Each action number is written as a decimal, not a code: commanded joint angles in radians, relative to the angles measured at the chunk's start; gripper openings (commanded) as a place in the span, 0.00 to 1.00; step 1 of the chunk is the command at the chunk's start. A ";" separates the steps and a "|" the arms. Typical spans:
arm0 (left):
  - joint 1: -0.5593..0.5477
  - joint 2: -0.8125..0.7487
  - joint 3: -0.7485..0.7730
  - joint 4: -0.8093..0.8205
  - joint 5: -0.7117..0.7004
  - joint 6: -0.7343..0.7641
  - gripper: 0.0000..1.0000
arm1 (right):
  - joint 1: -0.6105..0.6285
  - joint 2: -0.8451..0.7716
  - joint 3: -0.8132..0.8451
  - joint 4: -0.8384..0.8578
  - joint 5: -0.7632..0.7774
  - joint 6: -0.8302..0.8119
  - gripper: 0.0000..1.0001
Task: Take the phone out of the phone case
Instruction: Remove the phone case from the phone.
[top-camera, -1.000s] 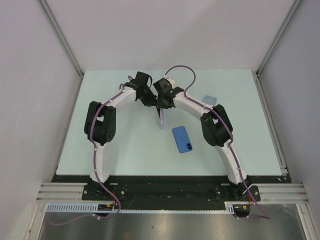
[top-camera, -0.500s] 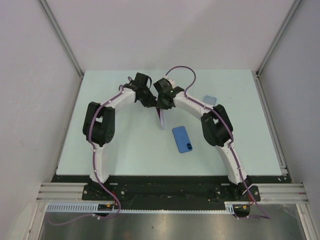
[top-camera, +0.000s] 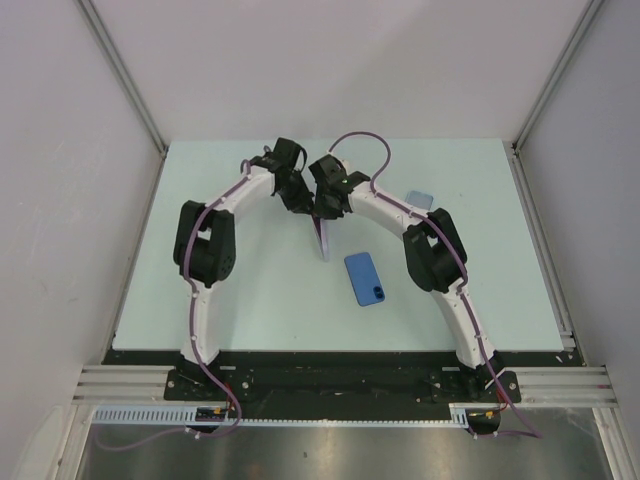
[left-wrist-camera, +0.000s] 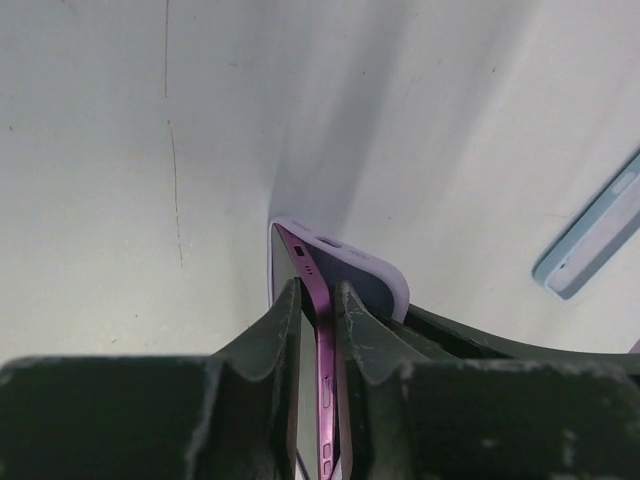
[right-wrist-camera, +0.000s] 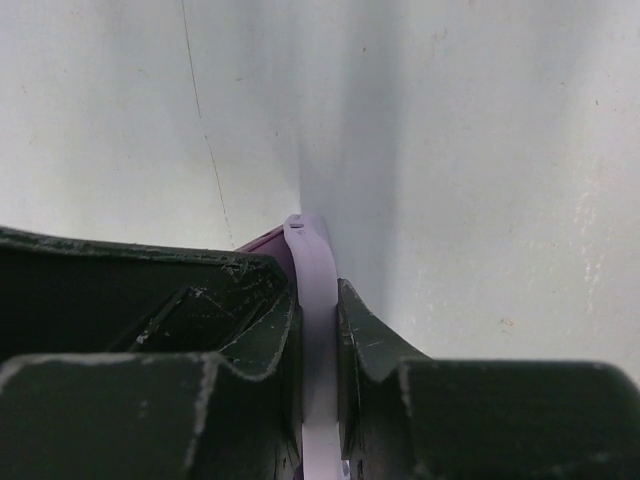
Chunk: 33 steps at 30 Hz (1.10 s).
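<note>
**Two grippers, one pinch each, to part phone from case**

Top view: the left gripper (top-camera: 300, 200) and right gripper (top-camera: 325, 207) meet nose to nose over the middle of the desk (top-camera: 270, 300). Just below and between them the phone (top-camera: 322, 238) stands on edge, its lower end seemingly resting on the desk. Standing it up likely gives each gripper a thin rim to pinch from its own side. A blue phone (top-camera: 365, 278) lies flat, nearer the arm bases than the grippers. A pale blue item (top-camera: 420, 200) sits off to the right of the right gripper. Neither is touched.

Left wrist view: the left gripper is closed almost fully, its fingers (left-wrist-camera: 285, 325) squeezing the phone's magenta metal edge. Just past the fingertips the lilac case (left-wrist-camera: 355, 268) bows away from the phone's corner, so that corner looks partly freed. Gripping the phone alone, not the case, seems meant to let the case be drawn off it.

Right wrist view: the right gripper is likewise nearly closed, clamping the case's lilac rim, which runs straight between its fingers. A sliver of magenta phone shows just left of the fingertips, against the dark bulk of the left gripper. With one part in each gripper, pulling apart should peel the rest. The thin rim could slip.
</note>
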<state>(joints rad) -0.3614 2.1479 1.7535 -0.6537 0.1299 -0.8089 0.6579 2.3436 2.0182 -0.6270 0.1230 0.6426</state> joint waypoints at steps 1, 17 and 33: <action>0.030 0.059 0.167 -0.383 -0.127 0.171 0.16 | -0.087 0.010 -0.039 -0.077 0.194 -0.046 0.00; -0.037 0.171 0.303 -0.586 -0.349 0.215 0.16 | -0.099 0.005 -0.041 -0.043 0.188 0.006 0.00; -0.048 0.104 0.180 -0.610 -0.516 0.220 0.00 | -0.133 -0.030 -0.107 -0.040 0.265 0.015 0.00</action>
<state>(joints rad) -0.4103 2.2929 2.0525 -0.9596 -0.0101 -0.7380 0.6353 2.3245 1.9686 -0.5884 0.0830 0.6876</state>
